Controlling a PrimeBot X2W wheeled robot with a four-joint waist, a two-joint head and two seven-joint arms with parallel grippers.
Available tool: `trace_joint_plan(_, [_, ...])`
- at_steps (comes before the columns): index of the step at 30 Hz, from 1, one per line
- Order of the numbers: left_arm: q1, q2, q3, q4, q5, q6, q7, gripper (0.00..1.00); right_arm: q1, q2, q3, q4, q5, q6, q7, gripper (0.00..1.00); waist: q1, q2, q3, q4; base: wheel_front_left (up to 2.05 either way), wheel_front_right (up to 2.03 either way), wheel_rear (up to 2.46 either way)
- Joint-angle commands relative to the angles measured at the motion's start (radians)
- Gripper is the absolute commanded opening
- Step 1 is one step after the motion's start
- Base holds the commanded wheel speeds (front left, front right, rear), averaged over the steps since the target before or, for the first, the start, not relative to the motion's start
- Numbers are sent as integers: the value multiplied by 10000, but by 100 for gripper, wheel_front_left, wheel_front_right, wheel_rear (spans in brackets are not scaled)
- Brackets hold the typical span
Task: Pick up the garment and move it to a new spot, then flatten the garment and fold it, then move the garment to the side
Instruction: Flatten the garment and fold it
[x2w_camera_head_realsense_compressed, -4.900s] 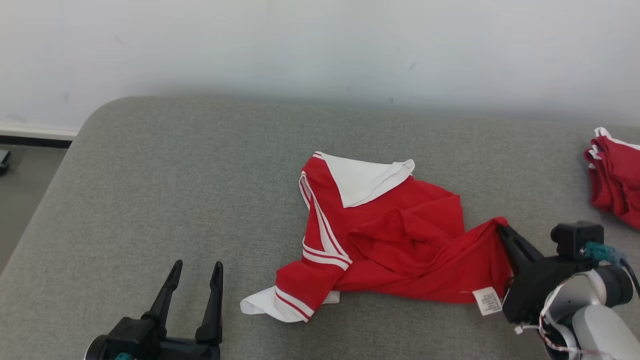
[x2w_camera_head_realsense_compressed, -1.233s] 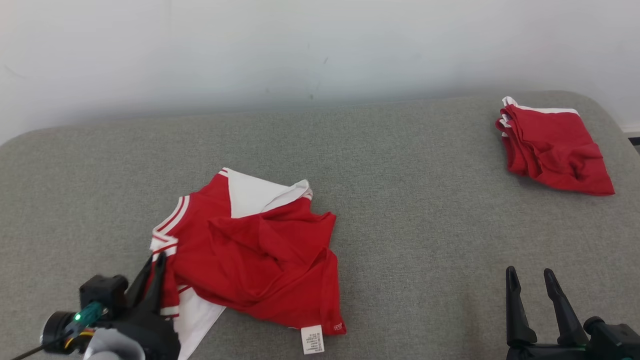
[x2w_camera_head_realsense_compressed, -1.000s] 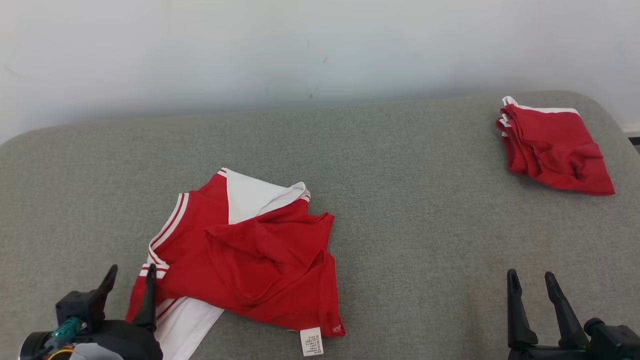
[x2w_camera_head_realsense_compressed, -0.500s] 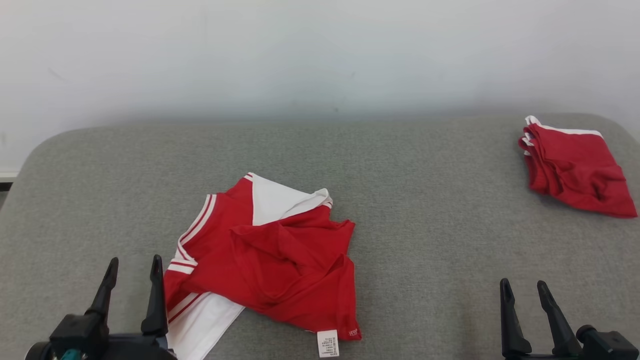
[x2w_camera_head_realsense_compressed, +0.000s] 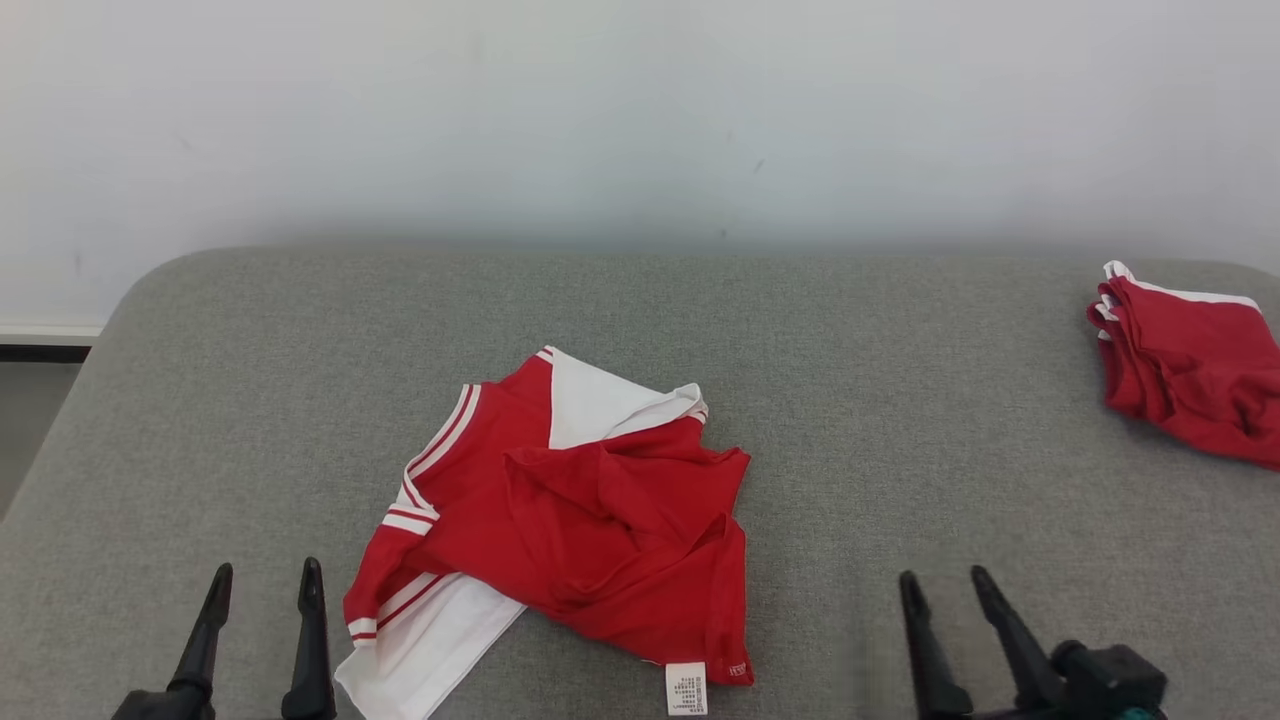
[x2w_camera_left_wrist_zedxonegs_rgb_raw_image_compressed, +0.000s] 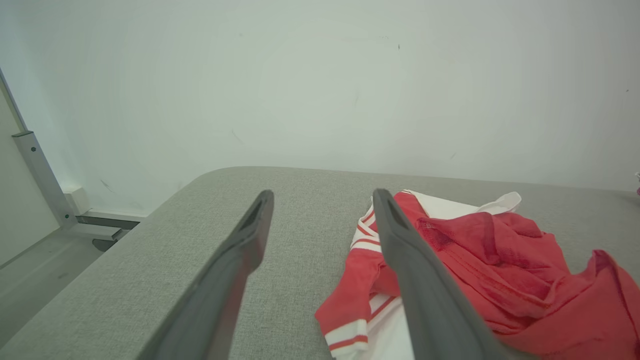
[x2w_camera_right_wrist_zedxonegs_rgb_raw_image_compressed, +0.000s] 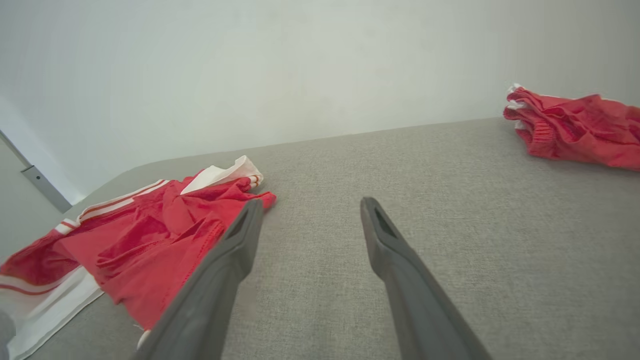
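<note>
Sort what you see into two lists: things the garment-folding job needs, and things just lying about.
Part of the job: crumpled red-and-white garment; left gripper and right gripper, both open; grey padded surface under it.
Just lying about: folded red pile at the surface's far right.

We see a grey cloth-covered bench (x2w_camera_head_realsense_compressed: 880, 420) with rounded far corners, set against a plain white wall (x2w_camera_head_realsense_compressed: 600, 120) at 12 o'clock. At 3 o'clock on the bench, near its far right corner, lies a folded red pile (x2w_camera_head_realsense_compressed: 1190, 370) with white edging, several layers stacked. At 9 o'clock, past the bench's left edge, we see grey floor (x2w_camera_head_realsense_compressed: 30, 430) and a white skirting (x2w_camera_head_realsense_compressed: 45, 330) above a dark strip. The left wrist view has a slanted grey metal bar (x2w_camera_left_wrist_zedxonegs_rgb_raw_image_compressed: 42, 180) at 9 o'clock.
</note>
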Motion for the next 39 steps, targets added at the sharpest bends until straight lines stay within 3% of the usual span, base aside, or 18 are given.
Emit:
trace_joint_plan(1, [62, -64, 16, 1, 91, -16, -32, 100, -116, -39, 130, 43, 37, -27, 50, 100, 1, 0, 8, 20, 0, 0, 0])
trace_joint_plan(4, [-165, -210, -50, 41, 170, -105, -32, 100, -771, -71, 1065, 495, 125, -27, 374, 100, 1, 0, 102, 175, 0, 0, 0])
trace_joint_plan(11, [-415, -387, -284, 130, 261, -193, -32, 100, -1639, -13, 2074, 1706, 240, -27, 643, 100, 1, 0, 300, 659, 0, 0, 0])
trace_joint_plan(21, [-722, -524, -350, 368, 146, -289, -32, 100, -2949, 87, 2775, 4149, 343, -27, 223, 100, 1, 0, 691, 1005, 0, 0, 0])
trace_joint_plan(22, [-749, -529, -358, 385, 148, -267, -32, 100, -3110, 96, 2870, 4408, 422, -27, 165, 50, 1, 0, 706, 1017, 0, 0, 0])
trace_joint_plan(23, [-773, -534, -367, 406, 152, -266, -32, 100, -3253, 99, 2938, 4655, 512, -27, 77, 7, 1, 0, 719, 1030, 0, 0, 0])
trace_joint_plan(24, [-793, -531, -371, 425, 151, -270, -32, 100, -3374, 101, 2981, 4890, 626, -27, -9, 0, 1, 0, 725, 1035, 0, 0, 0])
trace_joint_plan(31, [-742, -570, -347, 475, 79, -281, -32, 100, -3796, -155, 2173, 5260, 841, -27, -900, 0, 1, 0, 666, 780, 0, 0, 0])
trace_joint_plan(39, [-557, -607, -374, 494, -24, -273, -33, 100, -2981, -1026, 430, 3502, 906, -27, -1010, 0, 1, 0, 574, 431, 0, 0, 0])
